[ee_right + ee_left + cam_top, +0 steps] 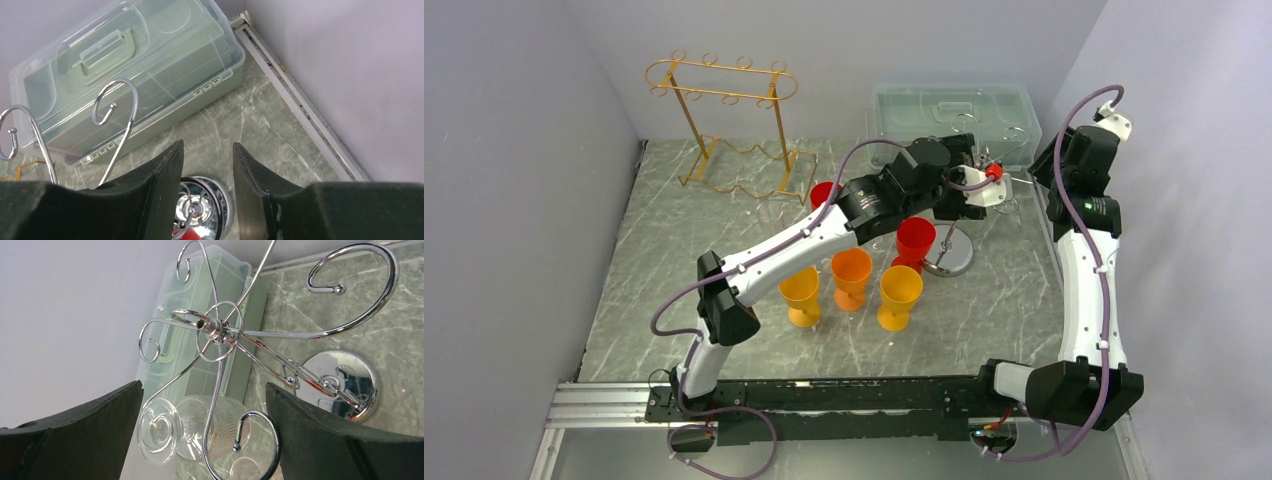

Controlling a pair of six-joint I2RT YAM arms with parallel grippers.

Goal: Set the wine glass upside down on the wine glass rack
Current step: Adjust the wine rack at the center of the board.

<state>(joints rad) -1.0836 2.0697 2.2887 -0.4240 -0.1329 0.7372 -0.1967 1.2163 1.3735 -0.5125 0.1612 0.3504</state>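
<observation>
A clear wine glass (159, 429) hangs upside down from one curled arm of the chrome wine glass rack (218, 330), foot up and bowl down. My left gripper (203, 387) hovers above the rack, wide open, its fingers (100, 435) on either side of the glass and apart from it. In the top view the left gripper (982, 186) is over the rack, whose round base (951, 252) stands on the table. My right gripper (208, 145) is open with nothing between its fingers and looks down on the rack's base (210, 212).
A clear lidded box (954, 112) stands at the back, behind the chrome rack. A gold wire rack (724, 130) stands at the back left. Red, orange and yellow cups (851, 275) cluster mid-table under the left arm. The rim of another clear glass (250, 467) shows below the rack.
</observation>
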